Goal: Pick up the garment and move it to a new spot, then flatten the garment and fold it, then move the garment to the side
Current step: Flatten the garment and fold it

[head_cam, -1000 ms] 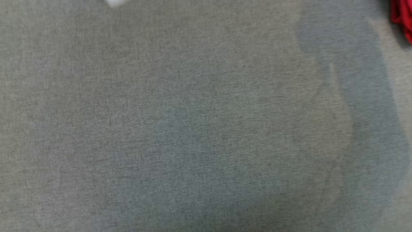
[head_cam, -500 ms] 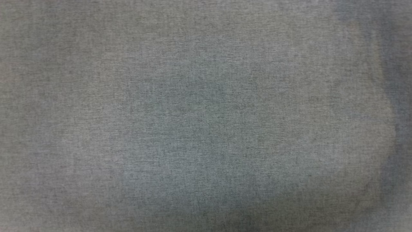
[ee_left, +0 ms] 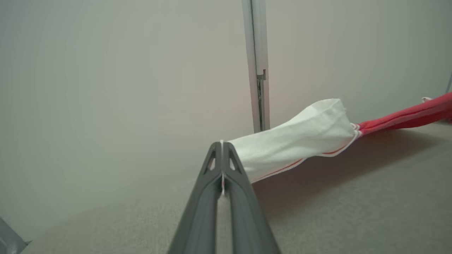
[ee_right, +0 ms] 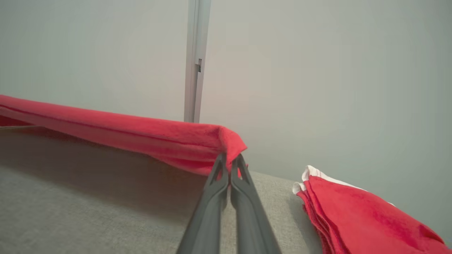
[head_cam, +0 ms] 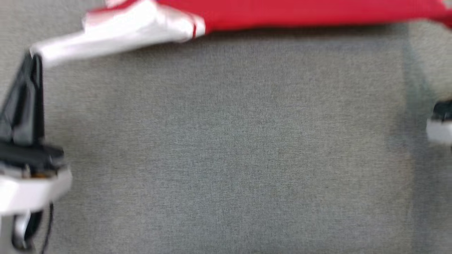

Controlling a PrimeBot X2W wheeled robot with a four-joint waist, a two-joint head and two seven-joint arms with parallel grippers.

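The garment (head_cam: 300, 12) is red with a white sleeve (head_cam: 123, 30) and hangs stretched in a band across the top of the head view, above the grey cloth surface. My left gripper (head_cam: 33, 58) is shut on the tip of the white sleeve (ee_left: 296, 141), and in the left wrist view its fingers (ee_left: 221, 146) pinch the white edge. In the right wrist view my right gripper (ee_right: 229, 158) is shut on a red corner of the garment (ee_right: 123, 130). The right wrist housing (head_cam: 439, 128) shows at the right edge of the head view.
A grey fabric surface (head_cam: 226, 141) lies under the garment. A folded red pile with white trim (ee_right: 353, 215) rests on it to the right of my right gripper. Behind stands a pale wall with a vertical metal strip (ee_left: 256, 63).
The head camera has moved: earlier it showed mostly bare grey fabric, now the stretched garment and my left gripper are in it. Both grips look unchanged.
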